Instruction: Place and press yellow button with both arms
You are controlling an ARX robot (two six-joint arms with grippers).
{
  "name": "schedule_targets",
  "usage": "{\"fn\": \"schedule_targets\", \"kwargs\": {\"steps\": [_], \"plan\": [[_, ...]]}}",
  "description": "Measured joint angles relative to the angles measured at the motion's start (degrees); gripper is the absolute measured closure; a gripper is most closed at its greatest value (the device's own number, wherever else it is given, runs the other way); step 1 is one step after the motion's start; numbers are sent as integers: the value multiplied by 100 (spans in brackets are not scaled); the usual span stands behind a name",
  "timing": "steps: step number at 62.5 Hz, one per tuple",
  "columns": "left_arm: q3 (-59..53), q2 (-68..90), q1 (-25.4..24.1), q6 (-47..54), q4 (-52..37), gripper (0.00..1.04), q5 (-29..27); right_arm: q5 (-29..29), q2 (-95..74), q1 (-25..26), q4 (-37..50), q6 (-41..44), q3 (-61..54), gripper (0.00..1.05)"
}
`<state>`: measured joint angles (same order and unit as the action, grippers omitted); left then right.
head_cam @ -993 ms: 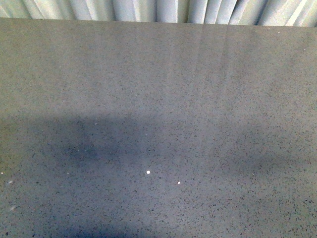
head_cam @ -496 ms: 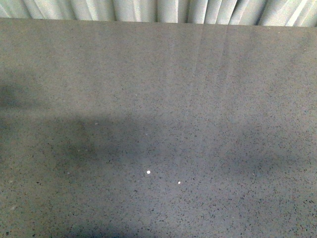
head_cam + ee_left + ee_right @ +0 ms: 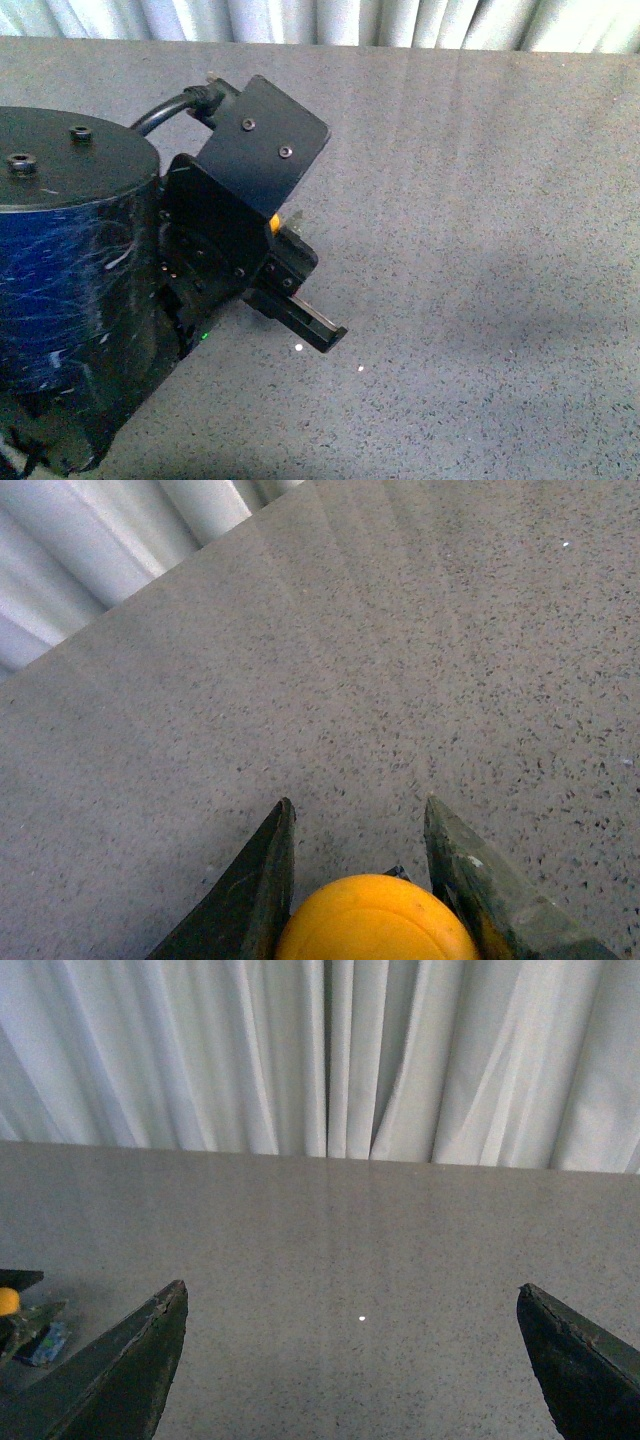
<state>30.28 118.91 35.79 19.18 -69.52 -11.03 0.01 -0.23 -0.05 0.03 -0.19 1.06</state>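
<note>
Left arm [image 3: 80, 250], bulky black metal with a scratched cylindrical joint, fills the left side of the front view over the grey speckled stone-look table [image 3: 480, 200]. A black cable [image 3: 165, 110] loops behind its flat black screwed bracket plate [image 3: 262, 140], and a small green light [image 3: 204, 336] glows low on the arm body. Left gripper [image 3: 358, 808]: thin black fingers [image 3: 250, 890] are clamped on the yellow button [image 3: 375, 920], a small push button with a domed orange-yellow cap. One finger sits on each side of the cap, tips pointing past it toward the table. In the front view only a sliver of orange shows under the bracket. Can't tell whether the button base touches the table or hangs just above it. Right gripper [image 3: 350, 1288]: fingers spread wide apart, nothing between them but bare table. Right wrist view catches the button at the frame edge, with a bit of blue just beside it, well off to the side of the right gripper. Pale pleated fabric curtain [image 3: 320, 1060] hangs along the far table edge.
</note>
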Motion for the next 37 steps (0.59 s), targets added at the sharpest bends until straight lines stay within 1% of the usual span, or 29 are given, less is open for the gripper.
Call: {"fn": "schedule_targets", "kwargs": {"steps": [11,18,22,24,33,37], "plan": [[407,450,15,352,28,73,85,4,0,0,0,0,-2,9],[623,533,22,514,243,73,216,0,0,0,0,0,-2,9],[774,538,22,570,450,73,345,2,0,0,0,0,-2,9],[887,538,22,586,651,73,494,2,0,0,0,0,-2,9],[1108,538,28,660,990,73,813,2,0,2,0,0,-2,9],[1134,538,28,697,1060,73,870,0,0,2,0,0,-2,9]]}}
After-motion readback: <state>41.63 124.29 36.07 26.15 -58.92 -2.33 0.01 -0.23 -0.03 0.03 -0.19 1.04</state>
